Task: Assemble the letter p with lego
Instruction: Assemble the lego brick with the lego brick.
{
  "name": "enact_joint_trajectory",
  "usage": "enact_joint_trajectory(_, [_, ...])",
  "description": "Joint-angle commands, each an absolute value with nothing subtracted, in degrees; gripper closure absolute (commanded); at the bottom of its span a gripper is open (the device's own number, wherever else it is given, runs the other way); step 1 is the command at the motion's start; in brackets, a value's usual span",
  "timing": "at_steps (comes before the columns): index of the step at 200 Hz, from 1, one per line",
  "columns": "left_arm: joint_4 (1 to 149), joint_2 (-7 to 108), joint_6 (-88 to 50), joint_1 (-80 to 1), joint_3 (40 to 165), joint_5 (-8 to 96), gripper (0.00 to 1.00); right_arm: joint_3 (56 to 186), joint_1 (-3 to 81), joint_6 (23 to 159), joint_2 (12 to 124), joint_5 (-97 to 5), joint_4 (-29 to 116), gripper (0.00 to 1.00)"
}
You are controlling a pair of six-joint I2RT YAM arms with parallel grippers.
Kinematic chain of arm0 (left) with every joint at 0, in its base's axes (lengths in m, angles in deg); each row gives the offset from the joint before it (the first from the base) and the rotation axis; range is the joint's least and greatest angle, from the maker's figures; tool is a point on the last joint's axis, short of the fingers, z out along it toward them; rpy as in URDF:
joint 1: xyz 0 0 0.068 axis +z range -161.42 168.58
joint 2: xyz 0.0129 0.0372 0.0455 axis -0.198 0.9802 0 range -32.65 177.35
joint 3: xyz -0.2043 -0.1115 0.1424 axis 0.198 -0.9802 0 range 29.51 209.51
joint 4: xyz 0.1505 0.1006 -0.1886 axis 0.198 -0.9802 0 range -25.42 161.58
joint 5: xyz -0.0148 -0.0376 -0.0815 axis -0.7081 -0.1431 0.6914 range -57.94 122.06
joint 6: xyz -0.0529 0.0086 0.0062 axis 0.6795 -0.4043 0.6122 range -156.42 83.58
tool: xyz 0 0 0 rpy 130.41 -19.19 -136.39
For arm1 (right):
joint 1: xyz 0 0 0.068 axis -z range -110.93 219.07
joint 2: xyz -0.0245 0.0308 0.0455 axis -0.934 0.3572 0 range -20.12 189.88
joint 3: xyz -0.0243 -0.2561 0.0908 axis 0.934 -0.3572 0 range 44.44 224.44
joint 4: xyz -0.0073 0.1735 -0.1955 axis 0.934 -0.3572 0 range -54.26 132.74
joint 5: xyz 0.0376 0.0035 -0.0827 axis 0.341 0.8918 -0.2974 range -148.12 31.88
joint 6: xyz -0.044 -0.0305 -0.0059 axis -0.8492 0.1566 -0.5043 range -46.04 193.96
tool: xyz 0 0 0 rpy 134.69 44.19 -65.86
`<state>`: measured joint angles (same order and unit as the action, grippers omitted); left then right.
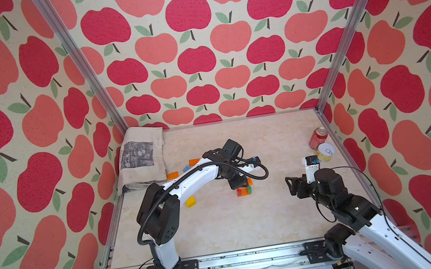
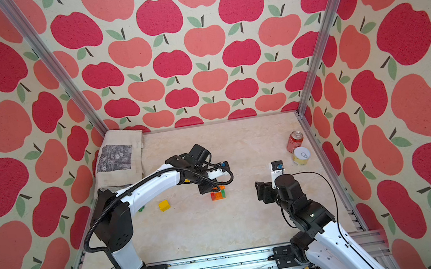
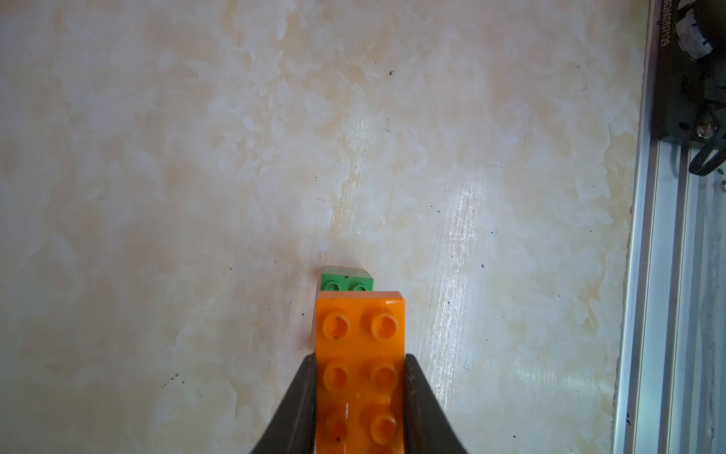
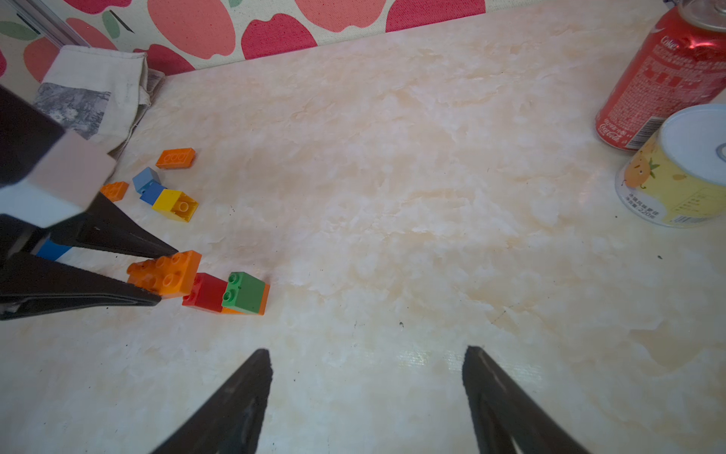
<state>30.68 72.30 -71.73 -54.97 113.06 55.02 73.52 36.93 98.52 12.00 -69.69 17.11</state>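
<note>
In both top views the left gripper (image 1: 240,185) (image 2: 210,188) points down, mostly hidden under its own wrist. An orange brick (image 1: 249,181) shows at its tip, and a joined block (image 1: 244,191) of red, green and orange bricks sits directly beneath. A yellow brick (image 1: 190,202) lies apart, back toward that arm's base. The right gripper (image 1: 289,186) hangs well to the side of the block.

In the left wrist view, the fingers (image 3: 302,393) clamp the orange brick (image 3: 360,373) by its long sides. A green brick (image 3: 346,282) peeks out just past the brick's free end.

In the right wrist view, the right gripper (image 4: 366,350) is spread wide and empty, with the joined block (image 4: 228,293) ahead and to one side. The left gripper (image 4: 168,275) grips the orange brick (image 4: 165,273), whose free end meets the red brick (image 4: 204,293); whether they touch is unclear. Loose bricks (image 4: 167,194) lie beyond it.
</note>
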Motion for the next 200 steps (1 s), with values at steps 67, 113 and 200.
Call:
enact_joint_trajectory(67, [27.5, 78.8, -78.8, -54.6, 117.2, 56.4, 0.89, 72.3, 37.7, 99.5, 13.8, -67.7, 18.6, 0.2])
enact_joint_trajectory(113, [28.5, 79.1, -78.5, -54.4, 116.5, 56.4, 0.89, 72.2, 37.6, 99.8, 14.4, -67.2, 19.1, 0.2])
enact_joint_trajectory(200, [32.3, 79.0, -78.8, -53.5, 113.0, 54.9, 0.88, 72.3, 37.7, 100.0, 15.0, -66.4, 19.5, 0.2])
